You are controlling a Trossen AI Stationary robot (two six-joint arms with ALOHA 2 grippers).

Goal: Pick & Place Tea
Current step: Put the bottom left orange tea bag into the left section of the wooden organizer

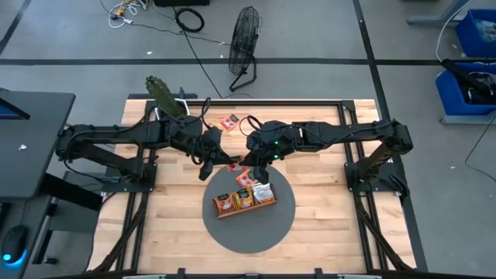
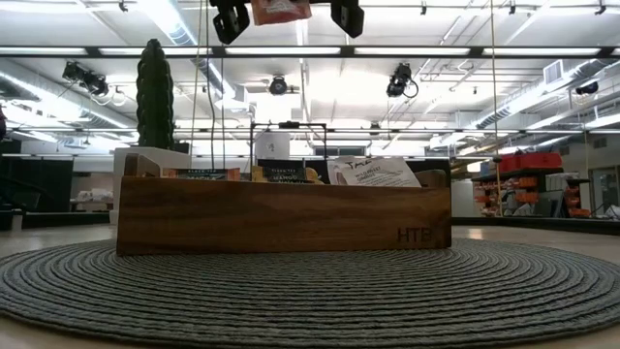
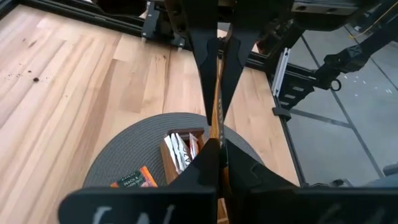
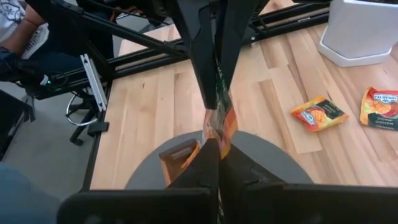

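Note:
One orange tea sachet (image 2: 281,10) hangs in the air above the brown wooden tray (image 2: 281,215), held between my two grippers. My left gripper (image 1: 213,164) comes from the table's left and is shut on it. My right gripper (image 1: 249,161) comes from the right and is shut on it too. In the low view the left gripper (image 2: 231,15) and the right gripper (image 2: 347,15) flank the sachet at the picture's top. The tray stands on a round grey mat (image 1: 271,225) and holds more tea sachets (image 1: 244,198). Three sachets (image 1: 230,122) lie flat on the wood farther back. My left gripper pinches one side edge of the sachet (image 3: 217,134) between its two fingers, slanting down from the table's left. The sachet shows edge-on, upright and lifted clear of the tray. My right gripper pinches the opposite side edge (image 4: 219,127) between its two fingers, slanting down from the table's right. The sachet stands upright between both grippers, clear of the tray and mat.
A sachet (image 3: 134,181) lies on the mat beside the tray. A cactus in a white pot (image 1: 164,94) stands at the table's far left. Black frame rails (image 1: 256,101) run along the table's edges. A floor fan (image 1: 244,46) stands beyond the table.

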